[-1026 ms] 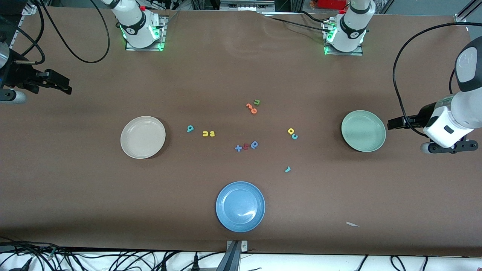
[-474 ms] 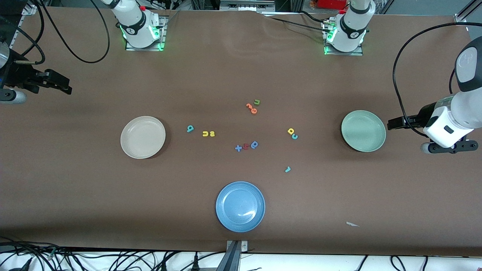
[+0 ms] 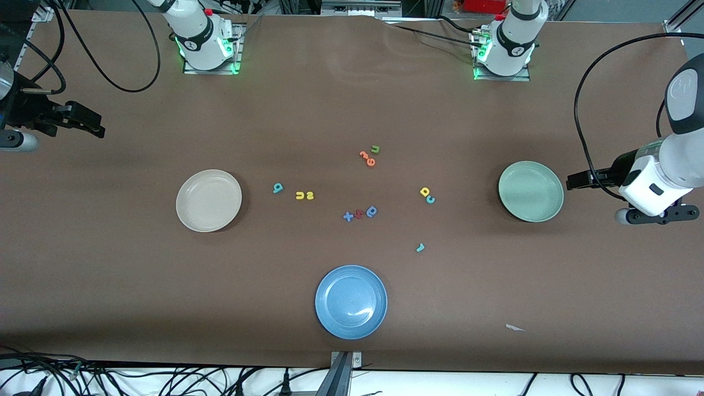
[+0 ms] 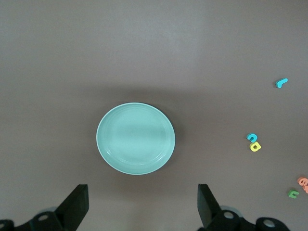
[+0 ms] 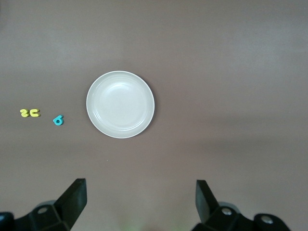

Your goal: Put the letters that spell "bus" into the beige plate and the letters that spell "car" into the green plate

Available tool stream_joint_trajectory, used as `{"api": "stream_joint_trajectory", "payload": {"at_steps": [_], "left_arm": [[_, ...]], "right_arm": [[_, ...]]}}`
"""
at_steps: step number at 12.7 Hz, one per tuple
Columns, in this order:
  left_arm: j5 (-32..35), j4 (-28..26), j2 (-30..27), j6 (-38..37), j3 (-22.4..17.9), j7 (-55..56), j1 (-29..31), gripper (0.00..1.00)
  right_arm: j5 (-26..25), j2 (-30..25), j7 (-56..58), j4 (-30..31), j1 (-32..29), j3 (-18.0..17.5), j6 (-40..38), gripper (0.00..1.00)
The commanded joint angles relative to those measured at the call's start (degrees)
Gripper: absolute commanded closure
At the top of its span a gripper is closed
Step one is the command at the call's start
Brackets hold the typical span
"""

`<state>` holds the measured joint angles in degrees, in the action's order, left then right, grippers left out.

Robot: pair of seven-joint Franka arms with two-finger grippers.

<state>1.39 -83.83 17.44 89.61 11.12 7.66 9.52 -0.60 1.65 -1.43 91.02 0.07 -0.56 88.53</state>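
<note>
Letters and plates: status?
Left gripper open, waiting above green plate; right gripper open above beige plate. Both plates empty, all letters on table. Nothing blocking.

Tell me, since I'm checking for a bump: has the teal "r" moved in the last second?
No. The teal "r" keeps its place, farther from the front camera than the blue plate, as before.

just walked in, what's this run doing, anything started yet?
Nothing is picked up yet. The left gripper hangs open above the table's left-arm end beside the empty green plate; the right gripper hangs open at the right-arm end, up from the empty beige plate. All foam letters lie on the table between the plates: teal b, yellow u and s nearer the beige plate; yellow a, teal c and r nearer the green.
</note>
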Motion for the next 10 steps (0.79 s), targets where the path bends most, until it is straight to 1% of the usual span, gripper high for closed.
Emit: {"api": "stream_joint_trajectory", "payload": {"at_steps": [1,5,10], "left_arm": [[1.2,-0.6,-0.9,-0.6,0.0,1.0,0.4,0.01],[0.8,-0.5,-0.4,-0.6,0.2,3.8,0.2,0.01],[1.2,-0.8,-0.2,-0.5,0.3,3.9,-0.1,0.01]], "right_arm": [[-0.6,-0.2,0.7,-0.2,0.1,0.2,-0.4,0.0],[-0.6,-0.2,0.7,-0.2,0.1,0.1,-0.5,0.0],[-0.6,-0.2,0.7,-0.2,0.1,0.1,-0.5,0.0]]}}
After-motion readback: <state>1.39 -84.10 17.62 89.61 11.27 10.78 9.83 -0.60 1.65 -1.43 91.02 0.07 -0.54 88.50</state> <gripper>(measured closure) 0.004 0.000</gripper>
